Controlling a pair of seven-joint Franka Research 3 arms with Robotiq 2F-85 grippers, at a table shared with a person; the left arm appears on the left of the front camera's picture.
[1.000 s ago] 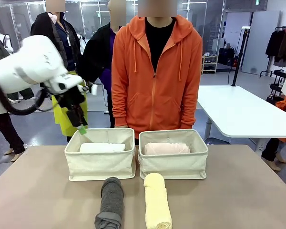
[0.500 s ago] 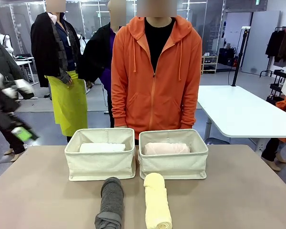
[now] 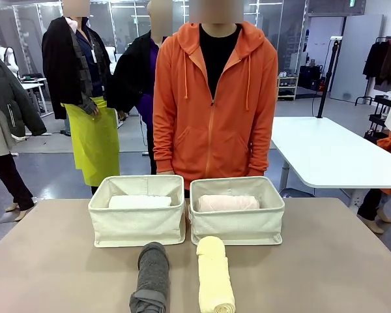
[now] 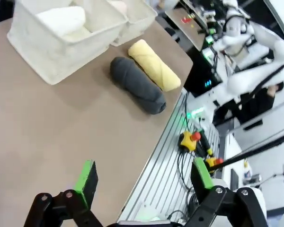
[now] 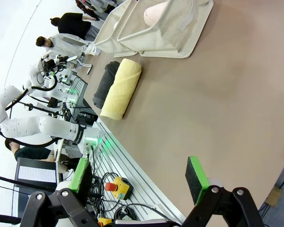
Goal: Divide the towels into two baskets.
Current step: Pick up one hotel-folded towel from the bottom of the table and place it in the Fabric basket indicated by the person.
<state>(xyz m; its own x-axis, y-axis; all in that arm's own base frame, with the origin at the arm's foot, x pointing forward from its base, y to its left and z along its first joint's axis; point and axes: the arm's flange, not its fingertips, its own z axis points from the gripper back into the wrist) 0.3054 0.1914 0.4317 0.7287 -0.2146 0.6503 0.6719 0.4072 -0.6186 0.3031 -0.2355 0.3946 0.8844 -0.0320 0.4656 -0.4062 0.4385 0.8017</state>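
White towel (image 3: pixel 140 202) occupies left basket (image 3: pixel 137 229), pink towel (image 3: pixel 227 203) right basket (image 3: pixel 238 229); left gripper (image 4: pixel 144 176), right gripper (image 5: pixel 137 173) spread, empty.

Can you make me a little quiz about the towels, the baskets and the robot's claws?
1. True or false: the grey towel lies inside a basket.
2. Which towel lies in the left basket? A pink, B white, C grey.
3. Fill in: the left claw and the right claw are both ____.
Key: 1 false, it lies on the table. 2 B, the white towel. 3 open.
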